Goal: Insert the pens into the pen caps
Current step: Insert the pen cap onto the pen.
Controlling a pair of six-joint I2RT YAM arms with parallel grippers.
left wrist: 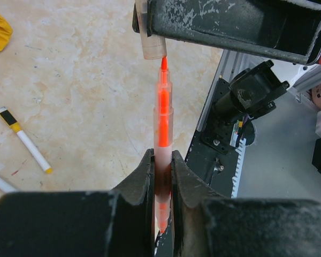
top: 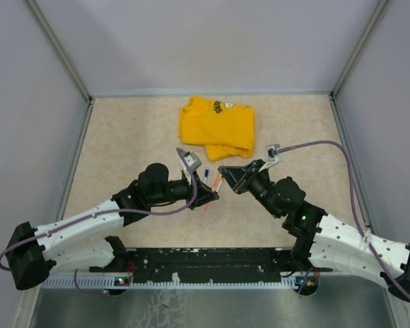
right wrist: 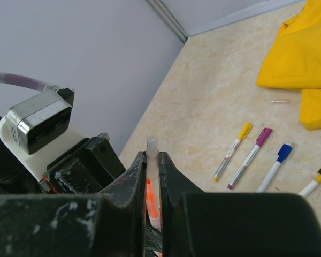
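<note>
My left gripper [left wrist: 162, 158] is shut on an orange pen [left wrist: 163, 115] with a translucent barrel, held upright with its tip upward. My right gripper [right wrist: 152, 158] is shut on a clear pen cap [right wrist: 152, 145]. In the left wrist view that cap [left wrist: 152, 43] hangs just over the pen, whose tip touches the right edge of the cap's mouth. I cannot tell whether the tip is inside. Both grippers meet above the table's middle, left [top: 208, 194] and right [top: 225, 171].
Capped pens lie on the table: yellow [right wrist: 232, 151], magenta [right wrist: 250, 158], blue [right wrist: 274, 167] and a black-and-yellow one [left wrist: 24, 139]. A folded yellow T-shirt [top: 217, 126] lies behind the grippers. A tiny clear piece [right wrist: 280, 100] rests beside it.
</note>
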